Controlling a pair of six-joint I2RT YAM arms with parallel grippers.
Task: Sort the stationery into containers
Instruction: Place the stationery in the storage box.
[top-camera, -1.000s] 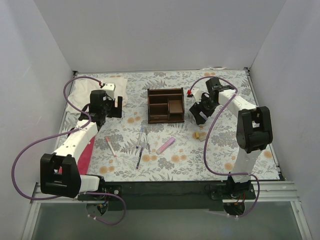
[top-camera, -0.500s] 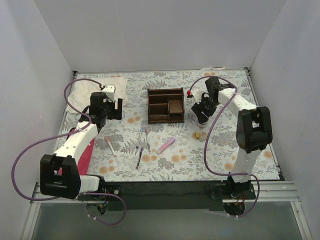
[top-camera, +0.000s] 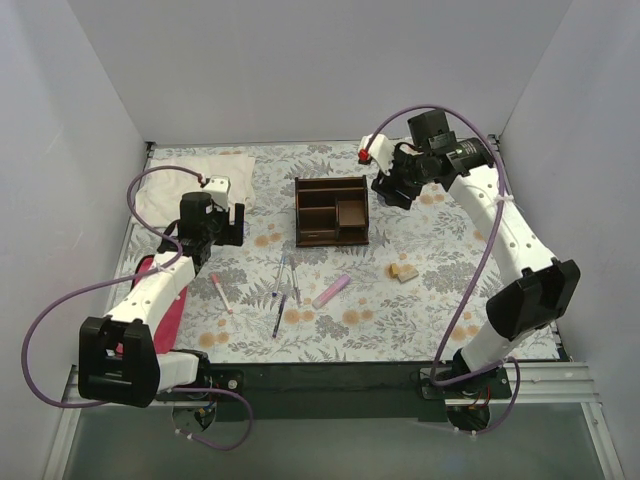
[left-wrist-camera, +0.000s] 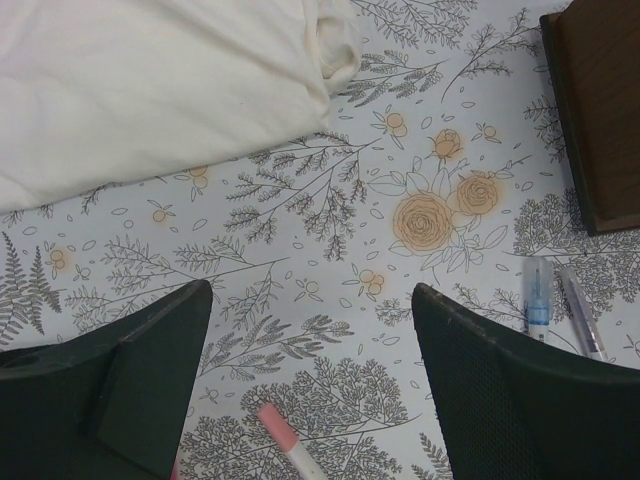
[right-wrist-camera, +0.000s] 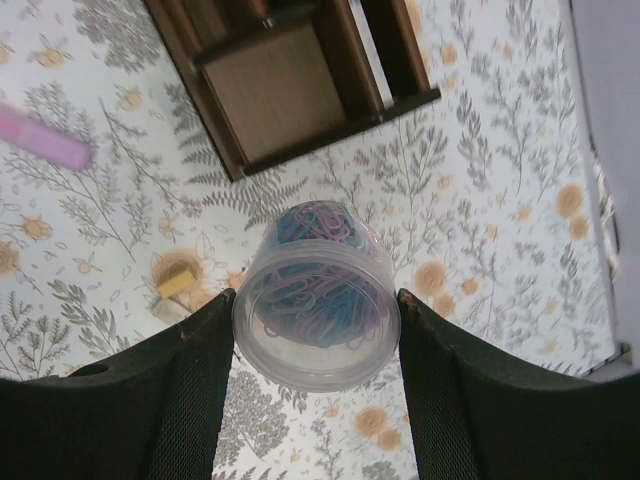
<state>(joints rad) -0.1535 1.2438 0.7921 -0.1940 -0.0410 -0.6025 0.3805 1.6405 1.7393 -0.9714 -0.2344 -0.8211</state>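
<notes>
My right gripper (top-camera: 392, 186) is shut on a clear round tub of blue and purple paper clips (right-wrist-camera: 315, 300) and holds it in the air just right of the dark brown organiser (top-camera: 299, 212). The organiser also shows in the right wrist view (right-wrist-camera: 270, 90). On the table lie blue and purple pens (top-camera: 281, 298), a pink-and-white pen (top-camera: 220, 293), a pale pink bar (top-camera: 332, 290) and a tan block (top-camera: 403, 271). My left gripper (top-camera: 226, 222) is open and empty, low over the table, with the pink-and-white pen lying clear of its fingers.
A white folded cloth (top-camera: 190, 180) lies at the back left, close behind my left gripper. A flat magenta object (top-camera: 165, 310) lies under the left arm. White walls close in the table on three sides.
My right arm has risen and swung toward the back, carrying the tub from low beside the organiser's right side to high above the table. The left gripper has barely moved.
</notes>
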